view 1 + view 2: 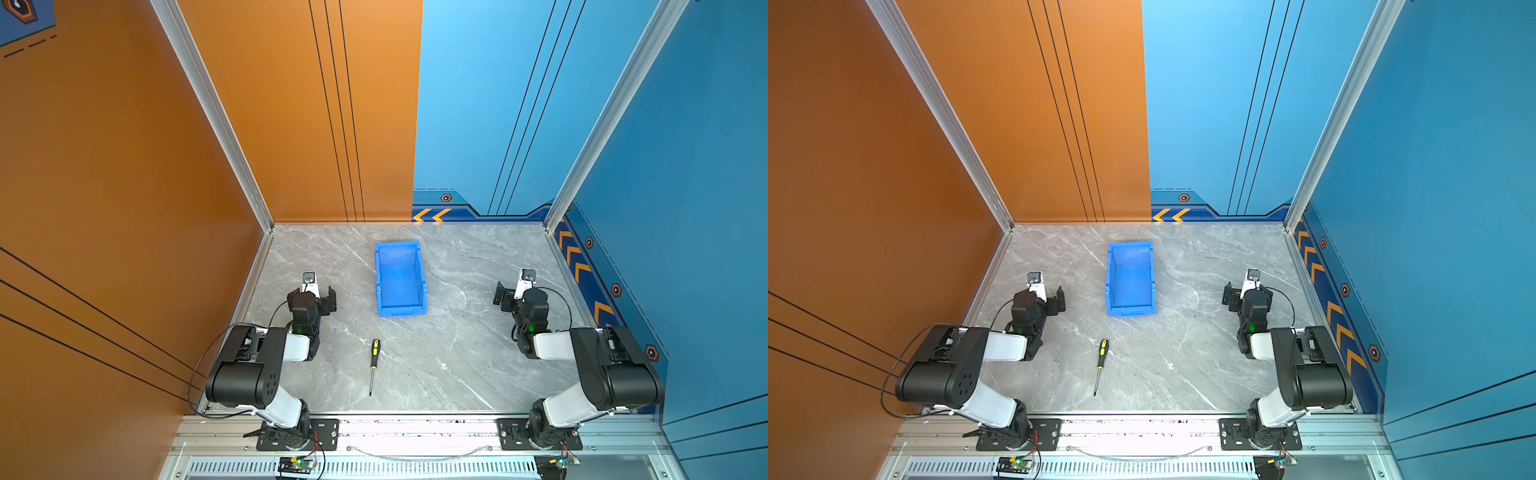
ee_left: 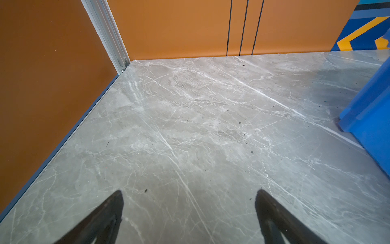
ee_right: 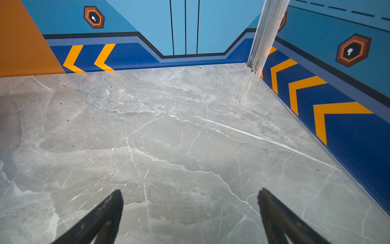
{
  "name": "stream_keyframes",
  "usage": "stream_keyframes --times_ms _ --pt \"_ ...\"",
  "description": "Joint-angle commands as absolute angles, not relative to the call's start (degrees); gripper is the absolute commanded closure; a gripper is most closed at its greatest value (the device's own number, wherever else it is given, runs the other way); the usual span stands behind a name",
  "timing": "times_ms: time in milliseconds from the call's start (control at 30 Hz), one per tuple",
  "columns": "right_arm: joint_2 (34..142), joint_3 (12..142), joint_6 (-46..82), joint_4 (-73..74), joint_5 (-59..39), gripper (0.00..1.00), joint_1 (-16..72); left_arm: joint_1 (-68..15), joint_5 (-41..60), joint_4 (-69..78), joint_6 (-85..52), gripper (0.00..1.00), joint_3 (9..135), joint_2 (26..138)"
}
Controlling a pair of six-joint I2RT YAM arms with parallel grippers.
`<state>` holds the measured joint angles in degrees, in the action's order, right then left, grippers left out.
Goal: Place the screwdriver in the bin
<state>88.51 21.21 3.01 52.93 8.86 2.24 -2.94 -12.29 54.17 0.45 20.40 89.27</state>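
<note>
Screwdriver point(image 1: 374, 362), slim black-and-yellow, lies near the bright blue plastic bin point(image 1: 401, 311), not grabbed yet because left gripper point(image 2: 188, 195) and right gripper point(image 3: 190, 194) both spread wide, empty.

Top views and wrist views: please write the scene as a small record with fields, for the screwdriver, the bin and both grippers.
screwdriver: lies flat on the table, outside the bin, touched by nothing
screwdriver direction: handle toward the bin, tip away from it
bin: upright, empty, low lip facing the screwdriver
left gripper: fingers wide apart, holding nothing, left of the bin and apart from it
right gripper: fingers wide apart, holding nothing, right of the bin and apart from it
task steps done: none yet
</note>
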Motion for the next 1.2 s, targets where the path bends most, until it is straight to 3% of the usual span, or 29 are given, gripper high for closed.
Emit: stream_keyframes --times_ms 0,567,867,1167 --pt "88.73 21.29 3.52 52.38 9.61 0.00 2.37 -2.46 -11.07 53.24 0.60 0.02 21.79 89.74" --pt "85.49 22.17 2.86 48.31 12.83 0.00 3.75 -2.46 -12.52 50.47 0.14 0.02 21.96 86.71" --pt "73.60 24.37 2.88 33.59 15.88 0.00 6.89 -2.52 -10.89 28.79 -3.08 0.02 27.40 75.58" --pt "56.81 28.80 8.30 9.78 25.24 0.00 16.55 -4.58 -9.49 3.47 -12.76 0.02 36.79 68.22"
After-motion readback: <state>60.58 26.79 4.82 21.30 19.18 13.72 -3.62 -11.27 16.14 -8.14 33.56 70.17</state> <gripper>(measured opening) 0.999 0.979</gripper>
